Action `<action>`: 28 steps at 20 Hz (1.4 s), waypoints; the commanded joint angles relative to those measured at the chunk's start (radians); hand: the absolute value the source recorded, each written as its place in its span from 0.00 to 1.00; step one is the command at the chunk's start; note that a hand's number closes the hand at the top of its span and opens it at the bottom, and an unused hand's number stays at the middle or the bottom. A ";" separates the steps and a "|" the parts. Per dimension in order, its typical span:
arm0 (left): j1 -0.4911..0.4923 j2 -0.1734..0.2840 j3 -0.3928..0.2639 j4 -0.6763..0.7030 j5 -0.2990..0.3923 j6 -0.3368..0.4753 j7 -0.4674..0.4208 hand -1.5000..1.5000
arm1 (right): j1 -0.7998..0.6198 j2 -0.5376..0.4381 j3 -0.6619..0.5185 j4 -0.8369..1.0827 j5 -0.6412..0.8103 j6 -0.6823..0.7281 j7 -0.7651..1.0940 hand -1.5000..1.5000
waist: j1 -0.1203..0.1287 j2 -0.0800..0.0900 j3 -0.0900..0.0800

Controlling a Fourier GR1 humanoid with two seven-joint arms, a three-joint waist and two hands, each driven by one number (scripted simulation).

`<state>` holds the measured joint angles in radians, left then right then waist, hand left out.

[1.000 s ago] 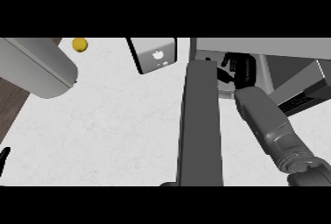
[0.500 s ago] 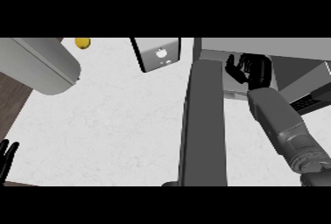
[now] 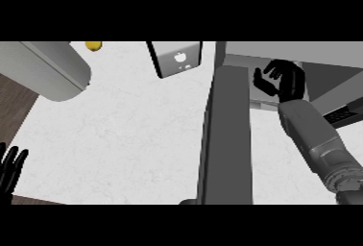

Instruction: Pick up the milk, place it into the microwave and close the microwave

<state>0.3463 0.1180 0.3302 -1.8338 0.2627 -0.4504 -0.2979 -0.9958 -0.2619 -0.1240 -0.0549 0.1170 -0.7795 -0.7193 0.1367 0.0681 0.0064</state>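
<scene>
While seen from the head, looking steeply down:
Counter [image 3: 127, 139]: pale, speckled top filling the middle and left; dark wood strip at the left edge.
Device [image 3: 177, 58]: silver-grey, black-edged, with an Apple logo, standing at the far edge of the counter, just left of the microwave; touched by neither hand.
Microwave [image 3: 284, 53]: far right, front open, grey interior showing.
Microwave door [image 3: 227, 139]: swung out toward the near side, seen edge-on as a long dark slab from far to near.
Right hand [image 3: 284, 79]: inside the microwave's opening, right of the door, fingers bent towards the thumb in an open C shape, released, grasping nothing; grey forearm running back to the lower right.
Left hand [image 3: 10, 168]: near left edge, fingers up and relaxed, resting, holding nothing.
Grey cylinder [image 3: 46, 67]: lying tilted, far left.
Yellow object [image 3: 93, 45]: small, far edge, just right of the cylinder.
</scene>
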 commanded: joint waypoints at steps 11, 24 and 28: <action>-0.048 0.018 -0.009 0.050 -0.020 -0.006 0.002 0.00 | -0.038 0.039 0.036 -0.015 0.046 -0.075 0.005 0.00 | 0.018 -0.001 0.000; -0.079 0.017 -0.002 0.095 -0.042 -0.001 -0.036 0.00 | -0.042 0.056 0.044 0.001 0.062 -0.035 0.030 0.00 | -0.005 -0.011 -0.002; -0.053 0.009 -0.007 0.067 -0.033 -0.004 -0.019 0.00 | -0.006 0.071 0.027 -0.019 0.047 0.003 -0.009 0.00 | -0.018 -0.019 0.000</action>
<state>0.2830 0.1308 0.3241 -1.7521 0.2232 -0.4530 -0.3236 -1.0198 -0.1868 -0.0871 -0.0637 0.1722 -0.8082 -0.7006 0.1283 0.0543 0.0053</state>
